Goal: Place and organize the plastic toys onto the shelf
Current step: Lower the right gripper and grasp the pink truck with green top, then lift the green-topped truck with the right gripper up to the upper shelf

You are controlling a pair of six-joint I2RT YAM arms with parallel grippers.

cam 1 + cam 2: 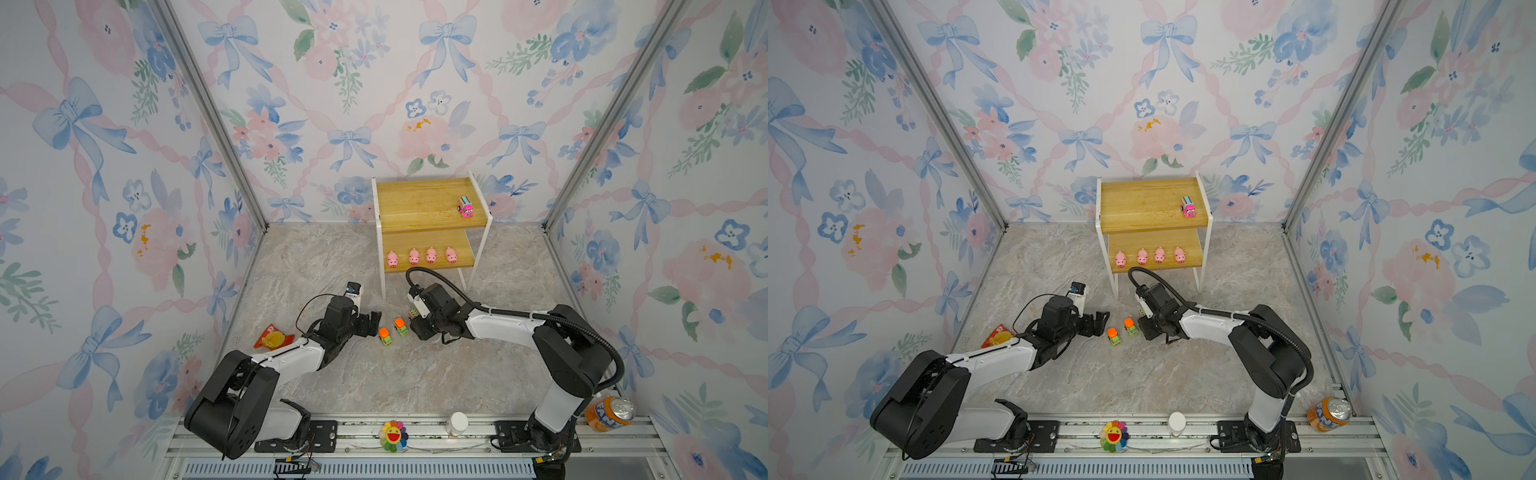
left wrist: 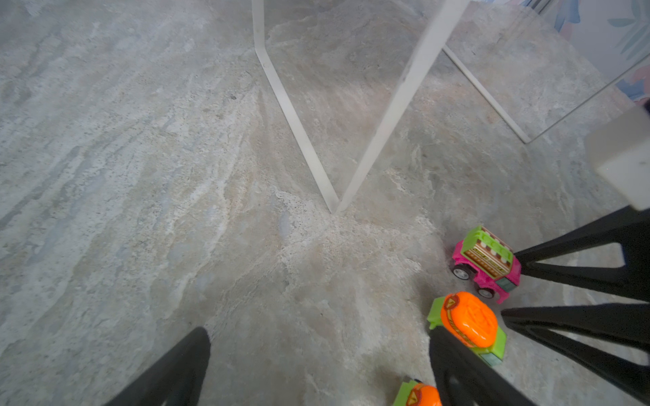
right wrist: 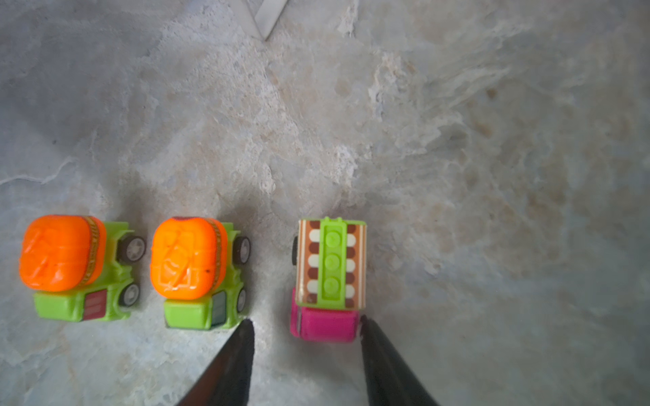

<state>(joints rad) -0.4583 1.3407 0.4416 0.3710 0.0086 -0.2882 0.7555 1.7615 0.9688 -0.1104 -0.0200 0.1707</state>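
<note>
The shelf [image 1: 419,203] stands at the back. One pink car [image 1: 466,206] sits on its upper board and several pink pigs [image 1: 414,256] line the lower board. On the floor stand two green cars with orange tops [image 1: 385,336] [image 1: 401,326] and a second pink car [image 3: 329,277]. My right gripper [image 3: 306,320] is open and straddles this pink car's front; one finger touches its side, the other stands apart. My left gripper [image 2: 322,351] is wide open with nothing between its fingers, and the green cars [image 2: 467,323] are just beside one finger.
An orange-red snack packet [image 1: 272,336] lies left of my left arm. On the front rail are a rainbow flower [image 1: 392,435], a white bottle [image 1: 457,424] and an orange can [image 1: 609,411]. The shelf's white legs [image 2: 299,140] stand close behind both grippers.
</note>
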